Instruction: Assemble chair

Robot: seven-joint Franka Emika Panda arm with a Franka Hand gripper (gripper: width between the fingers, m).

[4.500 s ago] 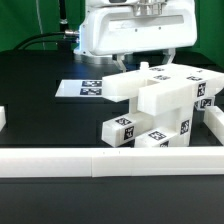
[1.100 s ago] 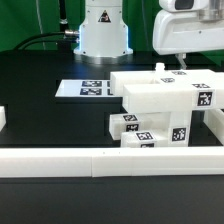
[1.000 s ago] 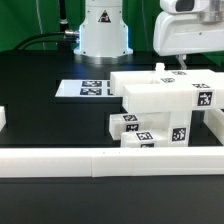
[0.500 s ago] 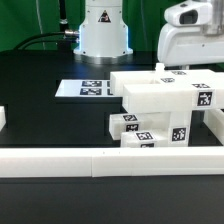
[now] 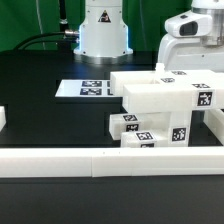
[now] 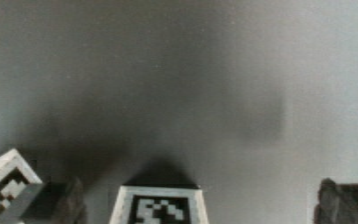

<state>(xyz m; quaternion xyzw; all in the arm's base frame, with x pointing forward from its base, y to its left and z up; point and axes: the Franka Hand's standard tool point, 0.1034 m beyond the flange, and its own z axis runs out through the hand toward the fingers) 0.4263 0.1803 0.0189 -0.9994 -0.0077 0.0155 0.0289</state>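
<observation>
The chair is a cluster of chunky white slabs and square posts with black-and-white tags, standing at the exterior view's right just behind the front rail. My gripper hangs behind and above the chair's far right corner, and its white hand fills the upper right. In the blurred wrist view the two dark fingers stand wide apart and open. A tagged white post end shows below, between them, and a second tagged piece sits off to one side. Nothing is held.
The marker board lies flat on the black table, to the left of the chair. A long low white rail runs along the front edge. The arm's white base stands at the back centre. A white block sits at the left edge.
The gripper's hand has sunk lower and drifted slightly right over the last second. The chair has not moved in that time; earlier the hand was over it and the parts lay differently.
</observation>
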